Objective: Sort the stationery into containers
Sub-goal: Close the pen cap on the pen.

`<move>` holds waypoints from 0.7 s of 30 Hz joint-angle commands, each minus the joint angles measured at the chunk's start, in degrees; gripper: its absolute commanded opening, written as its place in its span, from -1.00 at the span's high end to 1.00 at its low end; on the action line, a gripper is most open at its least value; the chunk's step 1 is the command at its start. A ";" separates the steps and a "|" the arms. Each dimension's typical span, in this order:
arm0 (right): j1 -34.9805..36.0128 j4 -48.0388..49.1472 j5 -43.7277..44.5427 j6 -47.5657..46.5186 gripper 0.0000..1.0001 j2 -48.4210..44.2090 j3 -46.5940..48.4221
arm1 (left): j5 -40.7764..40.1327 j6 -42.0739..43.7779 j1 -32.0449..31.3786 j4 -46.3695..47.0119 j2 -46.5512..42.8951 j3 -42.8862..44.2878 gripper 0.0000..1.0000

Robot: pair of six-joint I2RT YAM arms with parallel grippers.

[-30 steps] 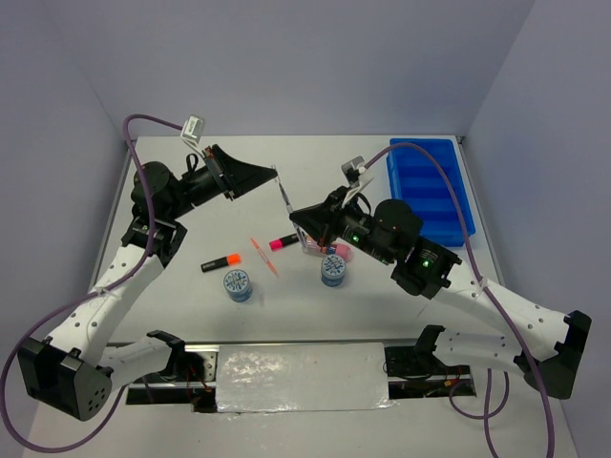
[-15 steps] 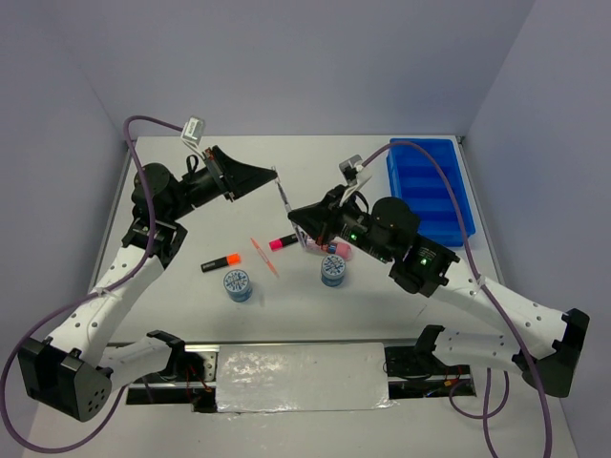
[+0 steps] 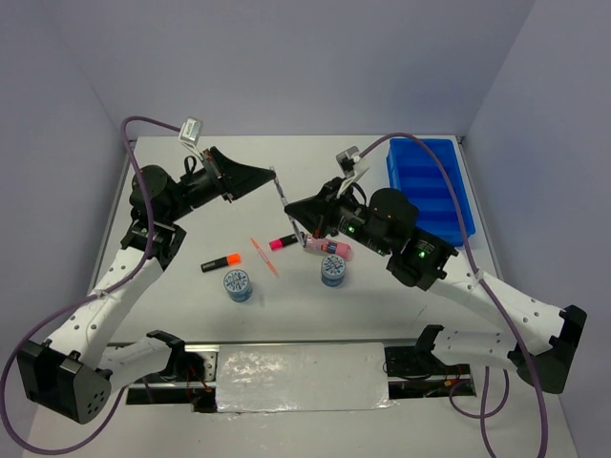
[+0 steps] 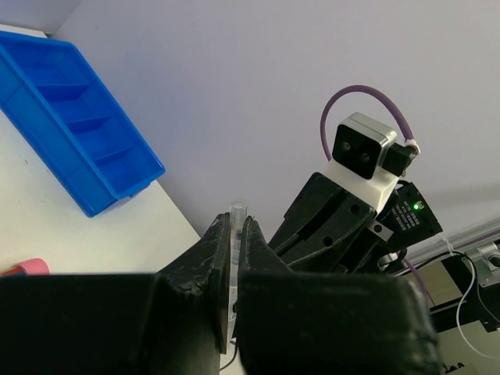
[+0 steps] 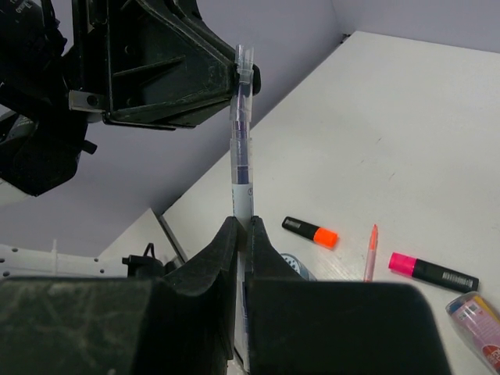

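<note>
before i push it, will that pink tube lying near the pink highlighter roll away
Likely: the pink tube looks cylindrical and lies on its side on the smooth table. Probably light, being small, so a gentle push should move it.

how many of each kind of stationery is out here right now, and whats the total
highlighters: 2
thin pens: 2, an orange pen lying flat and a clear pen held in the air
patterned discs: 2
pink tube: 1
total: 7
</note>
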 commanded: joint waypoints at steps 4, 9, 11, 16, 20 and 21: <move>-1.14 4.86 -2.03 0.17 1.00 2.15 5.46 | 3.28 2.51 -0.60 1.36 -1.14 0.01 1.00; -2.19 6.88 -2.91 -0.36 1.00 4.09 9.41 | 3.36 6.37 -1.65 -2.76 -0.96 2.29 1.00; -2.37 6.88 -3.52 -1.15 1.00 4.70 11.08 | 4.07 8.21 -1.74 -4.25 -0.96 3.08 1.00; -3.25 5.74 -5.19 -2.73 1.00 4.53 11.53 | 4.95 14.71 -1.74 -11.89 -0.44 6.85 1.00; -3.42 6.45 -6.33 -2.91 1.00 3.48 9.77 | 7.14 15.08 -1.74 -12.27 0.36 7.21 0.81; -3.51 6.36 -6.69 -3.00 1.00 3.48 9.59 | 7.49 14.64 -1.74 -10.95 0.53 7.13 0.70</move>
